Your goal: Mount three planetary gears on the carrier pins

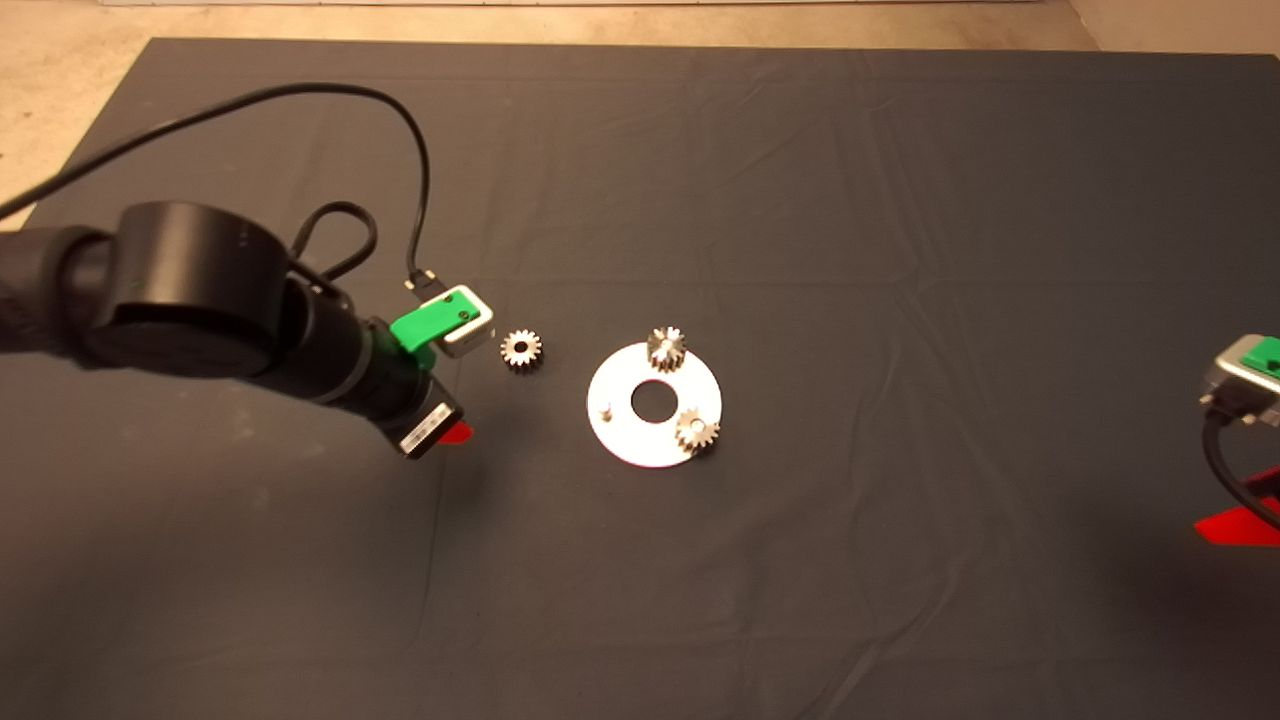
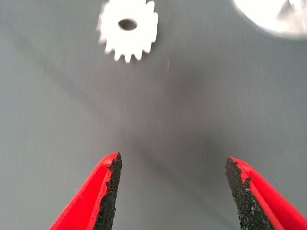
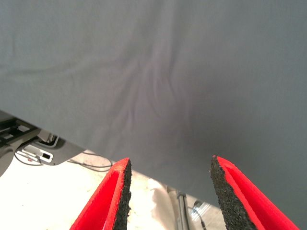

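On the mat point(image 1: 800, 200), left claw point(image 2: 170, 191) gapes near the loose gear point(image 1: 521, 350).

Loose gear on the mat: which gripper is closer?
Left. The left gripper hovers open just beside the loose gear, on the side away from the disc. The right gripper waits at the mat's far right edge.

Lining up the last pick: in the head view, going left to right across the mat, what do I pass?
Left gripper → loose gear → bare carrier pin → disc's central hole → gear on the disc's near-right pin → right gripper, parked at the right edge.
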`<move>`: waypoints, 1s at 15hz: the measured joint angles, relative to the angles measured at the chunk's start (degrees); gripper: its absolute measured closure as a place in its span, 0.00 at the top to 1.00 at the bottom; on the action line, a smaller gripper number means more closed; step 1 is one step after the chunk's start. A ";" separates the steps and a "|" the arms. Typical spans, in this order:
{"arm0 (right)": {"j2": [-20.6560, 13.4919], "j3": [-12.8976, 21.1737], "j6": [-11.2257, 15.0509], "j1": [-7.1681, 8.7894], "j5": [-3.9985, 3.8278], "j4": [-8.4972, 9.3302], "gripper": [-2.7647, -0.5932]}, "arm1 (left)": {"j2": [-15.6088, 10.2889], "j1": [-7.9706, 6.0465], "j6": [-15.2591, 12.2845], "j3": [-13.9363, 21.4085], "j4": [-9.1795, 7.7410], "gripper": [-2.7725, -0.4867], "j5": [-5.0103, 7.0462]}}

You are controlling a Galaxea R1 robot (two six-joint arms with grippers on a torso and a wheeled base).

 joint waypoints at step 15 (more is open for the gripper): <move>0.94 0.06 -0.07 0.13 0.20 0.11 0.27 | 8.16 3.86 9.11 -12.68 0.05 0.44 -5.07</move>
